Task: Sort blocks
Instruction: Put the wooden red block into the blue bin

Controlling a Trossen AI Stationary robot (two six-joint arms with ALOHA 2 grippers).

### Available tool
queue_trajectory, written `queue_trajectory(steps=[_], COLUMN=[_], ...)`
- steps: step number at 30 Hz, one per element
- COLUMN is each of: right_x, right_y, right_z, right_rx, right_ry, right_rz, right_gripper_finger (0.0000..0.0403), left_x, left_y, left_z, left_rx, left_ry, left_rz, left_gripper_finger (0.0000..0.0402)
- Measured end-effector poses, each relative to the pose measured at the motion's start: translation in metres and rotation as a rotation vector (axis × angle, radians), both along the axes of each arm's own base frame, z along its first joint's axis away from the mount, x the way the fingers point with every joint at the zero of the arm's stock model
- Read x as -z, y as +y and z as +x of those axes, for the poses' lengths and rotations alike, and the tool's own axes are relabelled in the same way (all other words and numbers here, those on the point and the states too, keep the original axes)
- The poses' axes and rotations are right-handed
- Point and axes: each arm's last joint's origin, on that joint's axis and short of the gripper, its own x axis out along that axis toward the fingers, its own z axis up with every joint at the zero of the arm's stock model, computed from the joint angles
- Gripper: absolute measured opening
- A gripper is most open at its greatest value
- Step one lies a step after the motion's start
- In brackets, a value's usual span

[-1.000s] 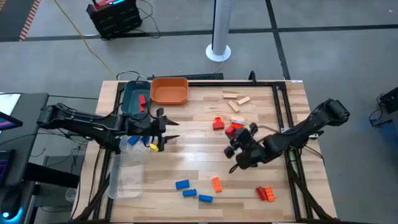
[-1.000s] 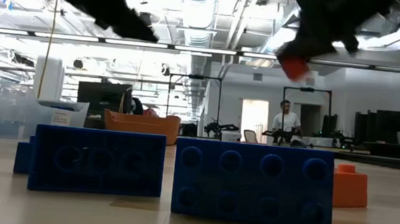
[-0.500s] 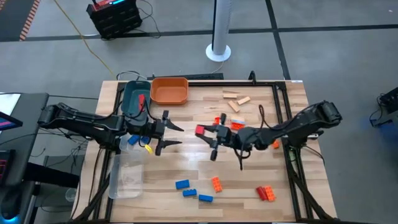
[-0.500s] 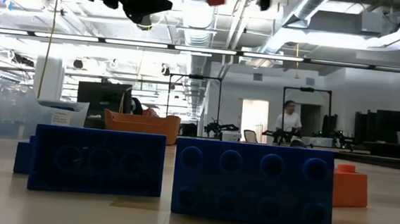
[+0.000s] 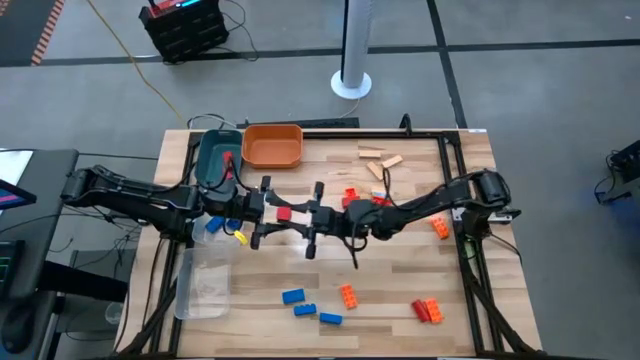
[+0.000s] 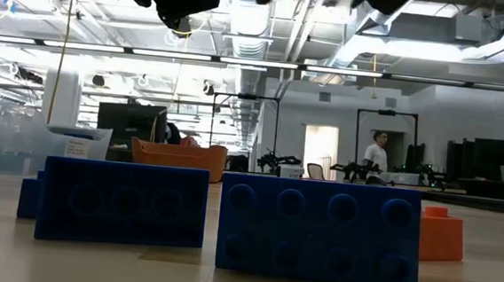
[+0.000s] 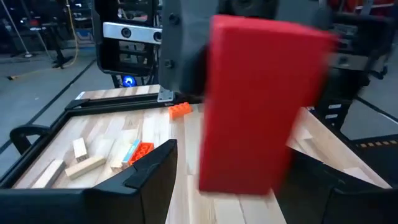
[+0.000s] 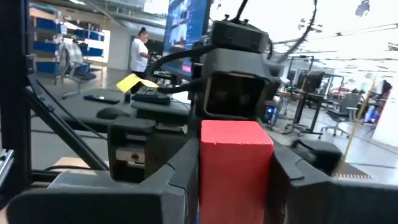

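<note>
Right gripper [image 5: 300, 213] clamps red block [image 5: 284, 213] | left gripper [image 5: 262, 211] gapes around it | handover, we judge | next: left closes, right lets go.

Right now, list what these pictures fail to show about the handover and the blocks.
- High view: whether the left gripper touches the red block held by the right gripper; too small to tell.
- Low view: both grippers are cut off by the top edge; two blue blocks hide the table behind.
- Left wrist view: the red block is blurred and hides the right gripper.
- High view: contents of the teal tray are partly hidden by the left arm.
</note>
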Motion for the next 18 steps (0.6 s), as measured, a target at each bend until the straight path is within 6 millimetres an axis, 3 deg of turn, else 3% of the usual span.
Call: queue_trajectory(steps=[6,11,18], right_x=[-0.0047,-0.0039,-0.0082], right_y=[-0.0044,-0.0075,-0.0066], right_z=[0.0127,0.0128,0.0072], right_rx=[-0.011,0.003,0.019], right_ry=[0.036,0.052,0.118], right_rz=[-0.002,0.028,0.041], right_gripper_finger=[0.0126,0.0154,0.0212], left_x=[-0.0004,-0.0003,-0.0021], left_y=[0.0001,0.0,0.0043], left_z=[0.0,0.0,-0.0041], left_rx=[-0.001,0.002,-0.054], left_ry=[-0.006,-0.006,0.003], left_rz=[0.027,0.049,0.029], left_gripper_finger=[0.021,0.0116,0.0117])
